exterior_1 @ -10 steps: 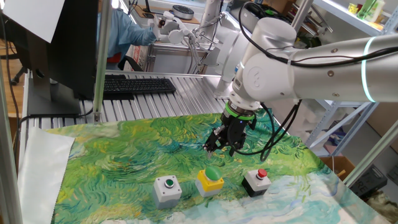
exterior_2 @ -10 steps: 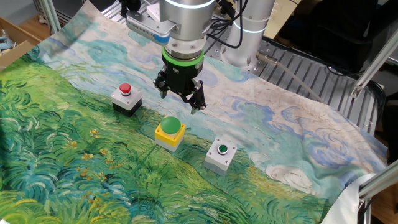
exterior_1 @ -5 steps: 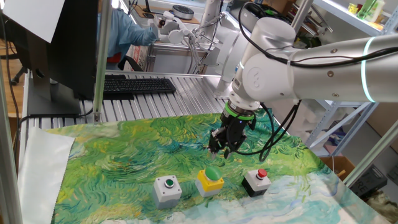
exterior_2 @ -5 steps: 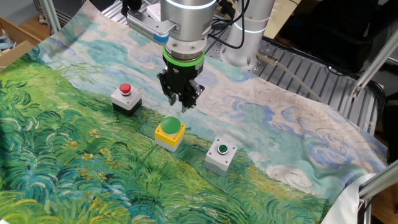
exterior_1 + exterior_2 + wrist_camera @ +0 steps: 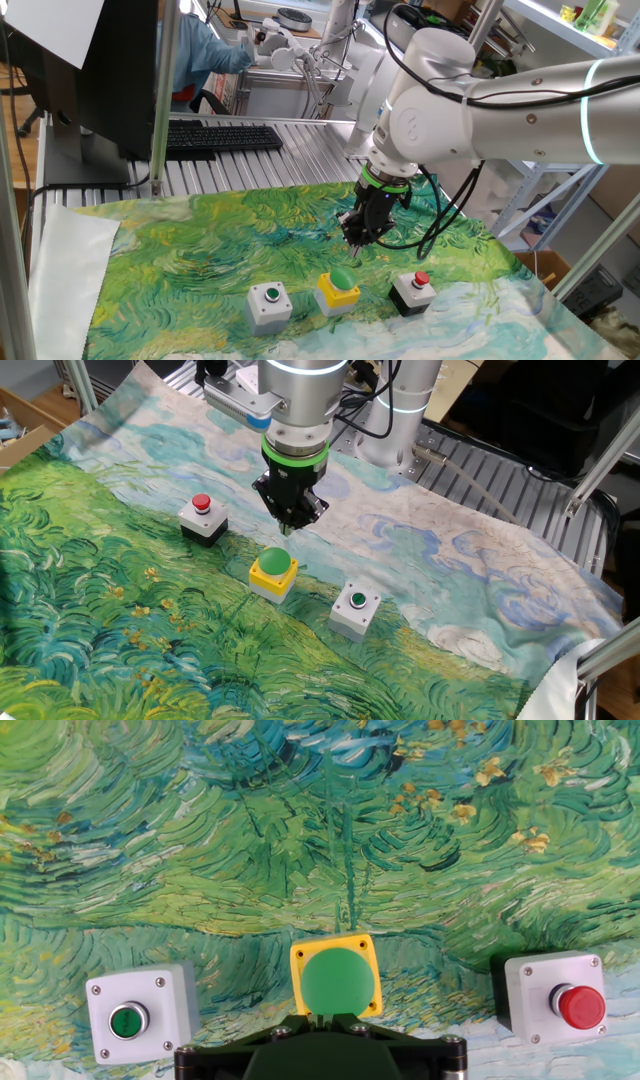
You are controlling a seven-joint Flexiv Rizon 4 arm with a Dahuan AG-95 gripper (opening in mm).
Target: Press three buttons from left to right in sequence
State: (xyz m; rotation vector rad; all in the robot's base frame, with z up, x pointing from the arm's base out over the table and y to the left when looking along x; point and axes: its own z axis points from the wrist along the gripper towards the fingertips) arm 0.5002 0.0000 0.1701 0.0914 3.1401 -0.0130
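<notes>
Yellow box with the big green dome (image 5: 338,289) is the reference here, middle of the three-button row on the painted green/blue cloth (image 5: 120,620).

- Grey box with the small green button (image 5: 269,305): next in the row beside the yellow box, clear gap between them. Sits left of it in the hand view (image 5: 140,1013).
- Box with the small red button (image 5: 412,292): on the yellow box's other side, similar gap. Body reads black in the fixed views, pale grey top plate in the hand view (image 5: 555,997).
- All three boxes sit flat on the cloth, buttons facing up, none touched.

Gripper (image 5: 355,240): fingers brought together into a single point, nothing between them. The other fixed view (image 5: 288,524) shows the tips meeting with no gap. It points straight down and hangs in the air above the yellow box, over its big green button and not contacting the cloth. Only the black underside of the hand shows along the bottom edge of the hand view, with the yellow box (image 5: 336,975) directly under it.

Silver arm with the green ring at the wrist (image 5: 295,455) stands upright above the gripper. Black keyboard (image 5: 220,136) lies on the slatted metal table (image 5: 290,155) well beyond the cloth, far from the yellow box.
</notes>
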